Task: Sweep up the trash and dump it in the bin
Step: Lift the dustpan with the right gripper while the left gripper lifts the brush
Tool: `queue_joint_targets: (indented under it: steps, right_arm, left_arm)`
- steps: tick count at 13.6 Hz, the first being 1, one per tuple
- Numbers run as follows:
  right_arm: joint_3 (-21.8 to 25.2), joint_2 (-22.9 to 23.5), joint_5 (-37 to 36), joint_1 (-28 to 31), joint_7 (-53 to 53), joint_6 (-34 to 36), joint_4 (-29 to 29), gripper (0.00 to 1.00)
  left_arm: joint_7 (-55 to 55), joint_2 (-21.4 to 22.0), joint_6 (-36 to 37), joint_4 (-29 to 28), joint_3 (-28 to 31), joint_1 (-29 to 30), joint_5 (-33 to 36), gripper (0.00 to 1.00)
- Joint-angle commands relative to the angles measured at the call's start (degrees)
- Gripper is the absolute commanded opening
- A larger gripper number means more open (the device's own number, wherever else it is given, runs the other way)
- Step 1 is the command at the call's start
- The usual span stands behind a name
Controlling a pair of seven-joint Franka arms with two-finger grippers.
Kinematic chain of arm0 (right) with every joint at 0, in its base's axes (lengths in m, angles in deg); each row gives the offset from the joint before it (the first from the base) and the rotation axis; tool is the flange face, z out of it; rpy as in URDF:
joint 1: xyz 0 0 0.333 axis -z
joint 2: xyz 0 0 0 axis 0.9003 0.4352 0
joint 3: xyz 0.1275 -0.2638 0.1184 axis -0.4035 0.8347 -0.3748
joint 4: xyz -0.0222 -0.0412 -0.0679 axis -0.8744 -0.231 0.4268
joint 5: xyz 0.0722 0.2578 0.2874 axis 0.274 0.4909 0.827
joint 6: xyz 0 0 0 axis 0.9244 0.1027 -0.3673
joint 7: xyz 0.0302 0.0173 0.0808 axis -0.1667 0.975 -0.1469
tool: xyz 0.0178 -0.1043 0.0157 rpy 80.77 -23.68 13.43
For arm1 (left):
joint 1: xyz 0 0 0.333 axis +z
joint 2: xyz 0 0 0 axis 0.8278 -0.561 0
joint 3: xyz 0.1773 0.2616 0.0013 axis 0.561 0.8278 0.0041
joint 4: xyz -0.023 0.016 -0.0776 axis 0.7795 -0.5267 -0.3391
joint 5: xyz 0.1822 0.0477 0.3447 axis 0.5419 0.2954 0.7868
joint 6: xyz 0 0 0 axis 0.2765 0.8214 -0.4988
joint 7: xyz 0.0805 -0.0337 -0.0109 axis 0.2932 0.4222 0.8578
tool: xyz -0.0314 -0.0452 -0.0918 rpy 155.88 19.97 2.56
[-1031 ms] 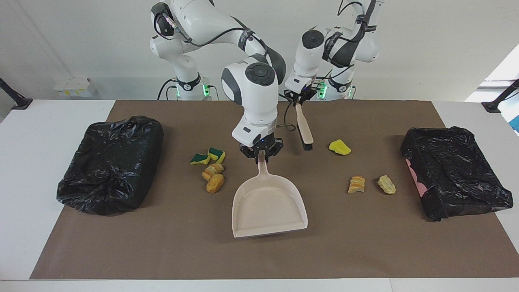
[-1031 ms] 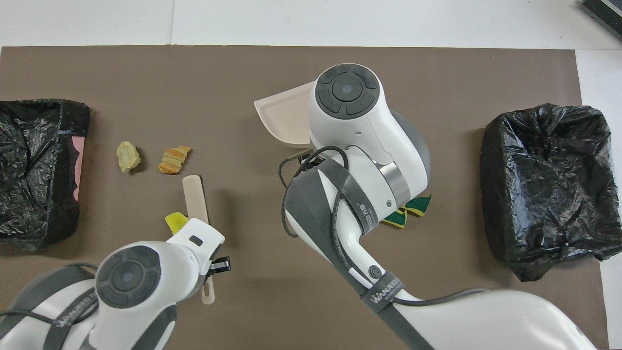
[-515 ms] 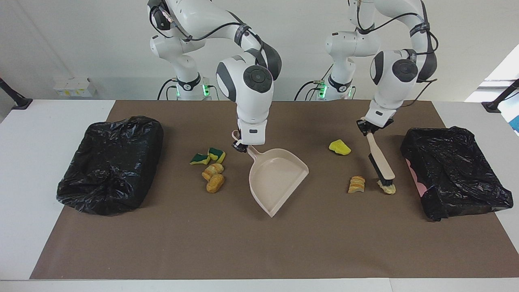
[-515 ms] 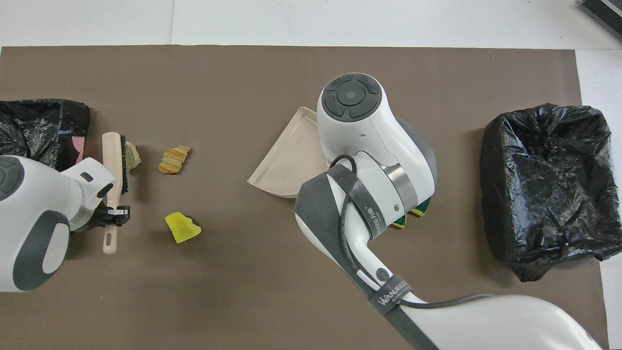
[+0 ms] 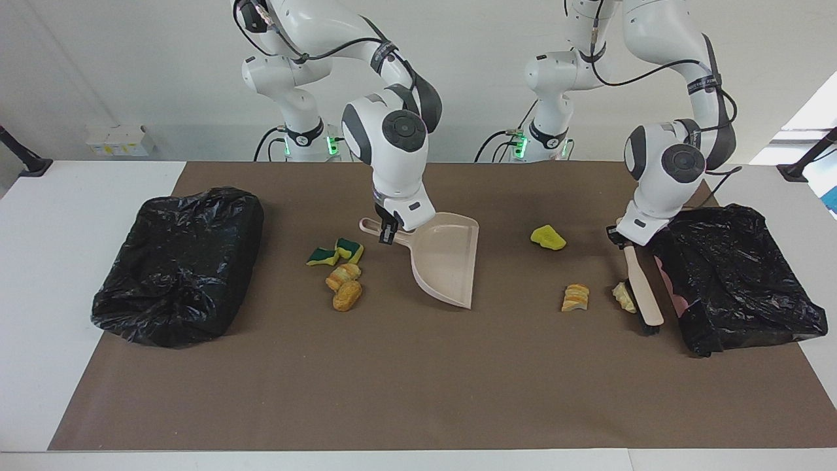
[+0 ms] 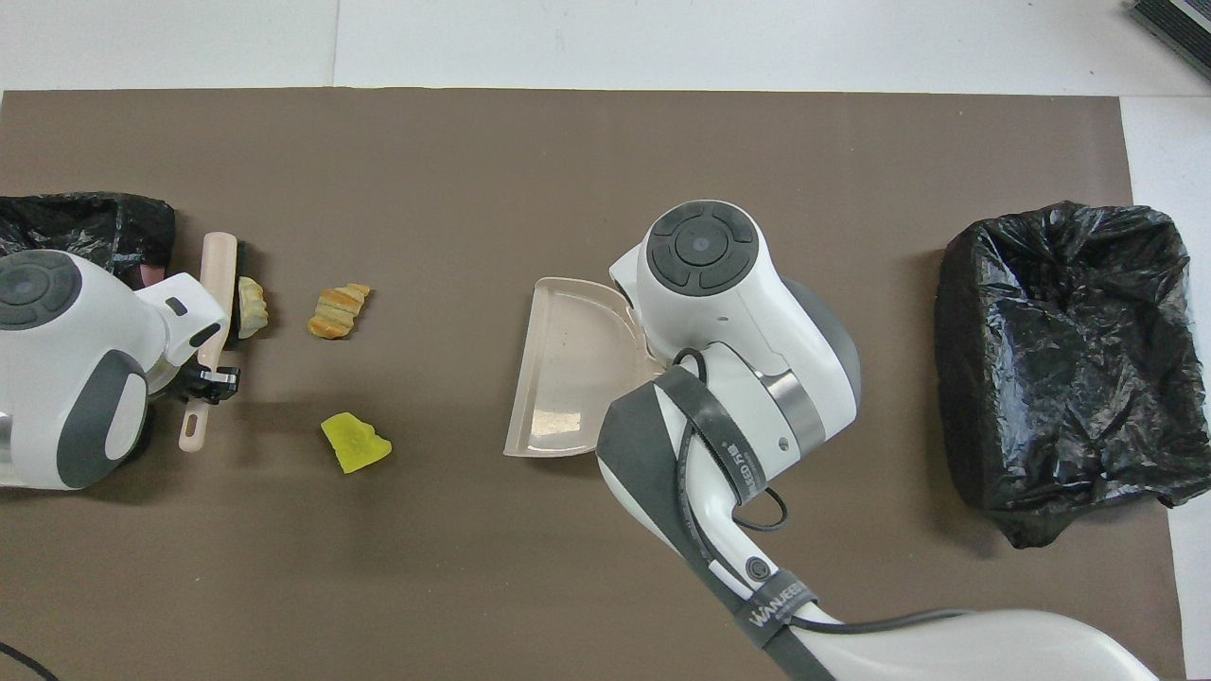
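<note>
My right gripper (image 5: 390, 230) is shut on the handle of the beige dustpan (image 5: 444, 258) (image 6: 568, 369), whose open edge faces the left arm's end of the table. My left gripper (image 5: 621, 237) (image 6: 210, 376) is shut on the brush (image 5: 644, 297) (image 6: 216, 284). Its bristles touch a pale trash chunk (image 5: 623, 296) (image 6: 252, 305). A bread chunk (image 5: 575, 297) (image 6: 338, 310) and a yellow sponge piece (image 5: 548, 237) (image 6: 355, 443) lie between brush and dustpan. Two green-backed sponges (image 5: 335, 252) and two bread chunks (image 5: 345, 286) lie toward the right arm's end, hidden under the arm in the overhead view.
Black bag-lined bins stand at each end of the brown mat (image 5: 418, 392): one (image 5: 176, 261) (image 6: 1064, 350) at the right arm's end, the other (image 5: 732, 275) (image 6: 85, 227) right beside the brush.
The left arm carried the brush from the middle, near the robots, out to the pale chunk by the bin. The right arm swung the dustpan round, so its open edge faces the left arm's end.
</note>
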Motion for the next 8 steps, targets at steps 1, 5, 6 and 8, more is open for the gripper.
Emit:
queue_joint_targets:
  steps: [1, 5, 6, 8]
  right_arm:
    - [-0.3, -2.4, -2.3, 0.4, 2.9, -1.6, -3.2, 0.0]
    - [-0.3, -1.7, -3.5, -0.2, 1.7, -4.1, -4.6, 0.0]
    - [-0.3, -1.5, -3.8, -0.2, 1.3, -4.7, -4.9, 0.0]
    - [-0.4, -1.4, -4.2, -0.3, -0.4, -6.9, -6.0, 0.0]
  left_arm:
    - [-9.7, -0.3, -0.1, 1.0, -0.7, -1.5, 0.8, 0.0]
    - [-12.9, 1.0, 0.6, -1.5, -0.9, -5.8, 0.2, 0.0]
    - [-13.3, 1.7, 0.6, -2.5, -0.9, -7.4, -1.2, 0.0]
    - [-13.2, 2.3, 0.6, -3.1, -0.9, -11.7, -6.4, 0.0]
